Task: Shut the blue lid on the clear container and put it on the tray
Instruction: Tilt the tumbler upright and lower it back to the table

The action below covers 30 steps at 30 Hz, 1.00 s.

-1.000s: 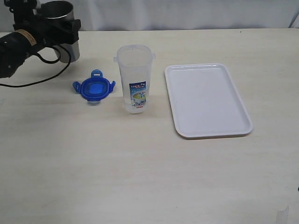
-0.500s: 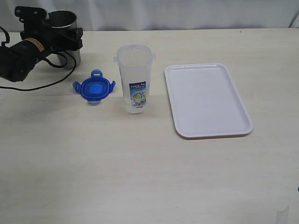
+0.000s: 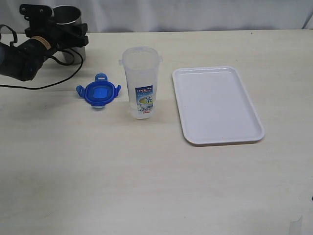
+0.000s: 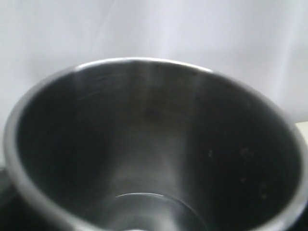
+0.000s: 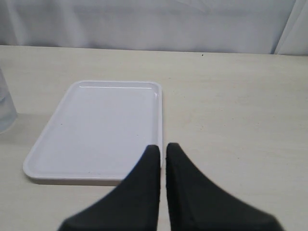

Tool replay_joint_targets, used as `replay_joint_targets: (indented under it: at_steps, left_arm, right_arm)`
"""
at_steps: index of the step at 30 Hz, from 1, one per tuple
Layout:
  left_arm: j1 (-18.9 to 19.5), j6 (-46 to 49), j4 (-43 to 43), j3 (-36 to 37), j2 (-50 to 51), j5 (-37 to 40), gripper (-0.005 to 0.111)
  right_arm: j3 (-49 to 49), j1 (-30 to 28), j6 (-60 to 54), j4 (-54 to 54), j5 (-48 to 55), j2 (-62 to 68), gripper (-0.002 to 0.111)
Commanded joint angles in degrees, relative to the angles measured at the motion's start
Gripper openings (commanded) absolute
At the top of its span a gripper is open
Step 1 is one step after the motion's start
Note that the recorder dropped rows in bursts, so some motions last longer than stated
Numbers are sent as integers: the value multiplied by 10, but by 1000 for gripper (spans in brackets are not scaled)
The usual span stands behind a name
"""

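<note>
The blue lid lies flat on the table, its flaps spread out. Just right of it stands the clear container, upright and uncovered. The white tray lies further right with nothing on it. At the back left, my left gripper clasps a steel cup, whose inside fills the left wrist view. My right gripper is shut on nothing, hovering near the tray's corner. It is out of the exterior view.
A black cable trails from the left arm across the table beside the lid. A white curtain backs the far table edge. A sliver of the container shows at the edge of the right wrist view.
My left arm has carried the steel cup slightly to the right. The lid, container, tray and right gripper have not moved.
</note>
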Motion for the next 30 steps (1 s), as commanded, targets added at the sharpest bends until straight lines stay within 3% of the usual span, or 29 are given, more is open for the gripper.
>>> replay_joint_targets:
  at_steps: [1,14,16,20,22,23,24,27,30]
  left_arm:
    - [0,4,-6,-8,-6,0,0]
    - [0,2,0,-8,-6,18,0]
    - [0,2,1,-8,-6,18,5]
    - [0,0,1,-8,-6,27,27]
    - [0,0,-1,-8,-6,29,44]
    - [0,0,-1,-8,-6,30,61]
    - [0,0,-1,-8,-6,30,68]
    - [0,-13,-1,-8,-6,37,82]
    - [0,-38,-2,-8,-6,42,84]
  right_arm:
    - [1,-3,0,-2,-2,-3,5]
    - [1,-3,0,-2,-2,-3,5]
    - [1,-3,0,-2,-2,-3,5]
    - [1,-3,0,-2,-2,-3,5]
    - [1,-3,0,-2,-2,-3,5]
    - [1,-3,0,-2,-2,-3,5]
    - [1,-3,0,-2,-2,-3,5]
    - [1,-3,0,-2,-2,-3,5]
    - [1,-3,0,-2,-2,-3,5]
